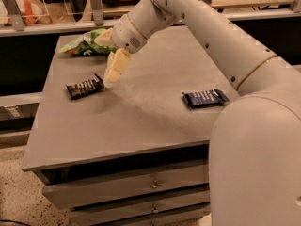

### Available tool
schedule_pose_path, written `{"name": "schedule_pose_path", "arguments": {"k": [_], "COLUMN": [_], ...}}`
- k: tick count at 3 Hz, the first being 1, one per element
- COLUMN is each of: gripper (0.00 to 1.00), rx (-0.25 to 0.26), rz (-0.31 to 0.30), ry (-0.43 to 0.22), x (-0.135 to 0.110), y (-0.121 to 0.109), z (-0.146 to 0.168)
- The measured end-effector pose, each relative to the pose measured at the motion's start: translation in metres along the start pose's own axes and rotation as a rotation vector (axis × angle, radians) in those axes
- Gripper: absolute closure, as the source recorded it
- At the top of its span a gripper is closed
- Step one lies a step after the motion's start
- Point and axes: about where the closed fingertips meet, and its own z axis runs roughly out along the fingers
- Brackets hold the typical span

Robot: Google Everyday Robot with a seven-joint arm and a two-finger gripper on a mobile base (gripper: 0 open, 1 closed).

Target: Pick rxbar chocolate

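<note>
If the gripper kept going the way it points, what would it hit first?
The gripper points down-left, its tip just right of the rxbar. It would probably meet the rxbar's right end first, or the table right beside it; depth is unclear.

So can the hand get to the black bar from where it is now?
Probably yes. The hand hangs just beside the black bar, with nothing between them; the blue bar and the green bag lie well clear.

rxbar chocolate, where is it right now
In the camera view, the flat black-wrapped rxbar chocolate lies left on the grey table, the gripper at the bar's right end.
</note>
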Motion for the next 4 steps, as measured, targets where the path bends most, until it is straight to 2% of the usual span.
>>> {"name": "schedule_pose_path", "arguments": {"k": [1, 2, 4], "gripper": [0.00, 0.00, 0.00], "rx": [-0.032, -0.065, -0.083], "rz": [-0.043, -0.083, -0.084], "ry": [0.023, 0.031, 0.076], "x": [-0.009, -0.009, 0.003], "y": [0.000, -0.002, -0.001], "z": [0.023, 0.043, 0.069]}}
